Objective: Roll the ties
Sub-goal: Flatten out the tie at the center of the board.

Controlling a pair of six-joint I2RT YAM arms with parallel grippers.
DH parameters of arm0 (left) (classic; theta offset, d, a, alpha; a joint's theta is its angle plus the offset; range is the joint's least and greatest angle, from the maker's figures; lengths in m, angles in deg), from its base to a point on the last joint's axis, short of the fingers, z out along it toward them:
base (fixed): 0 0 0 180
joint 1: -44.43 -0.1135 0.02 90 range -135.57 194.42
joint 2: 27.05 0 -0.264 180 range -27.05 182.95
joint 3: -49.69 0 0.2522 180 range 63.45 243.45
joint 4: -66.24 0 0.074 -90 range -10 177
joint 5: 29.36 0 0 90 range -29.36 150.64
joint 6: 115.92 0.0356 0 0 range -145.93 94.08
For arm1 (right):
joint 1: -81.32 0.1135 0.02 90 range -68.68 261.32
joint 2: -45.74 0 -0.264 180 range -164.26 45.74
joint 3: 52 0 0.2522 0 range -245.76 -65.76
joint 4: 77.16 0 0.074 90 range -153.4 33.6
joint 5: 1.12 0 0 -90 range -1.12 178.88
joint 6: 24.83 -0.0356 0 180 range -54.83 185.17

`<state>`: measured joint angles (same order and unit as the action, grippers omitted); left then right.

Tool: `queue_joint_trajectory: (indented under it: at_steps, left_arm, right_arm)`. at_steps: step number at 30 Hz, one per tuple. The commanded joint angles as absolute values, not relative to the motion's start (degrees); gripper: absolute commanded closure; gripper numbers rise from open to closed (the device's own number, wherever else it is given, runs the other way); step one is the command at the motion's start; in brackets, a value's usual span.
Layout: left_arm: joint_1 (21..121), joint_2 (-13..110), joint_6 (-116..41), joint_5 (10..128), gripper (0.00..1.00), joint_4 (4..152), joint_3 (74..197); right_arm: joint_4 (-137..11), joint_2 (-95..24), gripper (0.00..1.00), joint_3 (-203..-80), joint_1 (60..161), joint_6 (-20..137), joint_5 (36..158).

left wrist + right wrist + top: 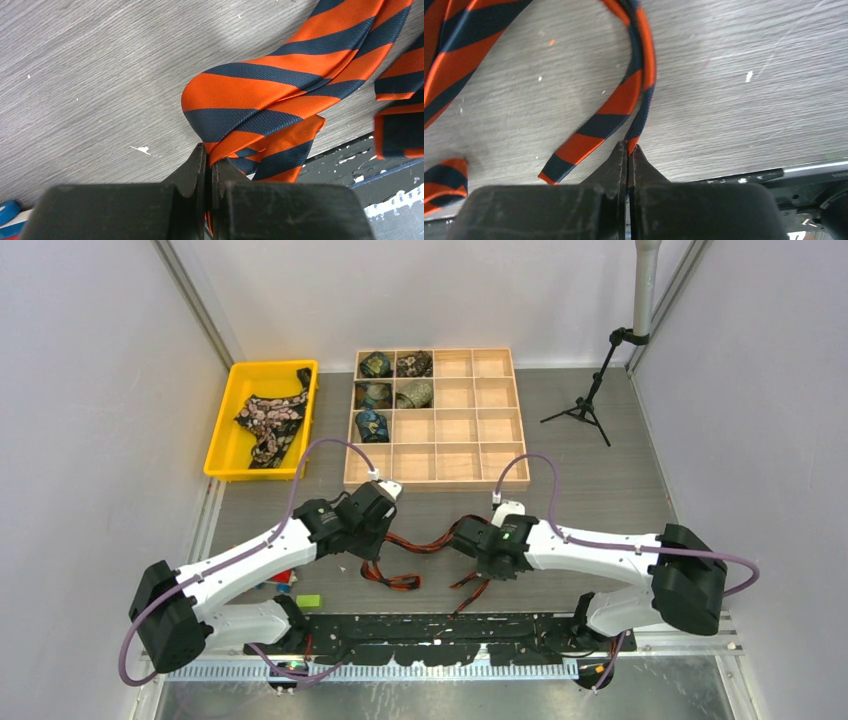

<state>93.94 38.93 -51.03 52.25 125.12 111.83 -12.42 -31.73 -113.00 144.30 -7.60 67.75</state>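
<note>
An orange-and-dark-blue striped tie (pixel 425 543) lies in loose curves on the grey table between my two arms. My left gripper (pixel 209 160) is shut on a folded bend of this tie (pixel 260 95), with fabric pinched between the jaws. My right gripper (pixel 629 146) is shut on the edge of a narrow stretch of the same tie (pixel 624 95); that stretch's short end lies flat just to the left. In the top view the left gripper (pixel 385 536) and right gripper (pixel 470 542) face each other over the tie. A black tie with pink flowers (pixel 270 420) lies in the yellow bin (pixel 222 440).
A wooden grid tray (pixel 470 455) stands at the back, with several rolled ties (pixel 376 365) in its left cells. A black tripod (pixel 585 405) stands at the back right. Small toy blocks (pixel 309 600) lie near the left arm's base. A black rail (pixel 450 625) runs along the near edge.
</note>
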Motion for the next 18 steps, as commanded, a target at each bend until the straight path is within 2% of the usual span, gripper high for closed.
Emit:
queue_joint_trajectory:
  at_steps: [1,8,15,18]
  left_arm:
    - [93.1,36.4,-50.5,54.4,1.00,127.5,113.2]
    - [90.8,36.6,-49.4,62.3,1.00,128.9,113.6]
    - [89.0,39.0,-48.2,75.9,1.00,128.3,113.5]
    - [88.3,41.5,-47.5,81.4,1.00,128.3,113.5]
  right_arm:
    - [-6.7,-26.6,1.00,-115.4,139.4,-6.3,61.9]
    - [-5.9,-18.6,1.00,-117.0,117.8,8.5,65.0]
    - [-9.1,-22.2,0.99,-116.5,102.6,16.4,72.4]
    - [-11.3,-24.7,0.94,-117.7,96.7,19.1,77.0]
